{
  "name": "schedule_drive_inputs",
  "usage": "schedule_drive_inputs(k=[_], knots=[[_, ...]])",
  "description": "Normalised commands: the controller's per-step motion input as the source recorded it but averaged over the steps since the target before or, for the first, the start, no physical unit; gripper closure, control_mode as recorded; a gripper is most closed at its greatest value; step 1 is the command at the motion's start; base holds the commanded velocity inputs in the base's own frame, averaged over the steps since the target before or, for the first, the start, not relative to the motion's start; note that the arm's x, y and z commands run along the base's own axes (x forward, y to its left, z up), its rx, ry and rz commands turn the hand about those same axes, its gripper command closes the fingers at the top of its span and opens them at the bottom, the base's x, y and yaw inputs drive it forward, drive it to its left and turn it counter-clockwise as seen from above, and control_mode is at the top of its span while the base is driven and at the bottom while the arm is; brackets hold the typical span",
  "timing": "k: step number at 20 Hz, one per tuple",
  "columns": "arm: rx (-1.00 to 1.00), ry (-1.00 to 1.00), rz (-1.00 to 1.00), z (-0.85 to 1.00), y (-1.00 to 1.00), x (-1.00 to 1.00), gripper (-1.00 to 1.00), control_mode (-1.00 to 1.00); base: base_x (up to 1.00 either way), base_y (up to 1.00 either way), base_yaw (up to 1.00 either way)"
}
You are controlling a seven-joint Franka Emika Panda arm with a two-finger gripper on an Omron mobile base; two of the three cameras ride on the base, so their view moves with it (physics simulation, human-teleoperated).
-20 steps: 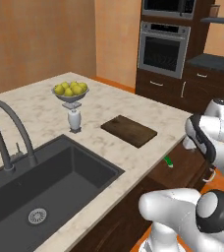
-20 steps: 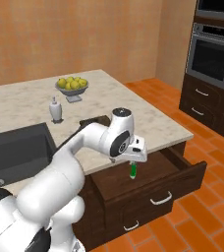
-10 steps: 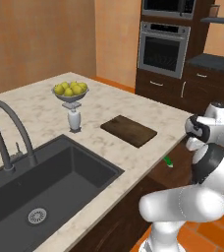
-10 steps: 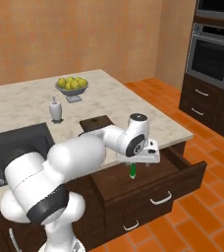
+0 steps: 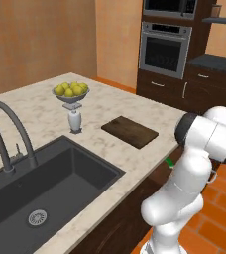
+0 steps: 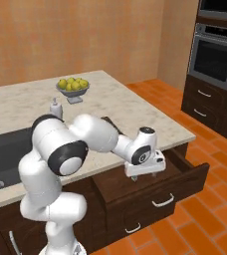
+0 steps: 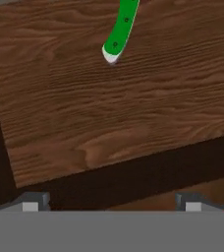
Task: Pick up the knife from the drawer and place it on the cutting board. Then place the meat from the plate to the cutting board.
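The knife (image 7: 120, 30) lies on the wooden floor of the open drawer (image 6: 187, 175); its green handle runs off the top edge of the hand view and its blade is cut off. A sliver of green knife (image 5: 168, 161) peeks past the counter edge beside my arm. My gripper (image 7: 112, 203) hangs open above the drawer floor, short of the handle end, with nothing between its fingertips (image 7: 35, 201). From the right, the gripper (image 6: 140, 175) sits just over the drawer's inside. The cutting board (image 5: 130, 131) lies bare on the counter. The plate and the meat are out of view.
A grey bowl of yellow fruit (image 5: 71, 91) and a soap dispenser (image 5: 75, 120) stand behind the board. The black sink (image 5: 40, 191) with its tap (image 5: 6, 136) takes up the counter's left. Dark cabinets and ovens (image 5: 165, 49) stand across the orange floor.
The arm's elbow and upper links have swung round while the hand stays over the open drawer. From the right, the hand now covers the green knife. The jaws stay open.
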Motion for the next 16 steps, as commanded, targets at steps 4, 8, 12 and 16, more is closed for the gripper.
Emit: schedule_drive_inputs(k=[4, 8, 12, 16], knots=[[0.00, 0.19, 0.20, -0.93, -0.66, -0.09, -1.00, -1.00, 0.00, 0.00, 0.00], [0.03, 0.08, 0.06, -0.57, -1.00, -0.93, -1.00, -1.00, 0.00, 0.00, 0.00], [0.13, -0.03, 0.02, 0.02, -1.00, -0.99, -1.00, -1.00, 0.00, 0.00, 0.00], [0.05, -0.03, 0.09, 0.19, -0.17, -0.24, -1.00, -1.00, 0.00, 0.00, 0.00]])
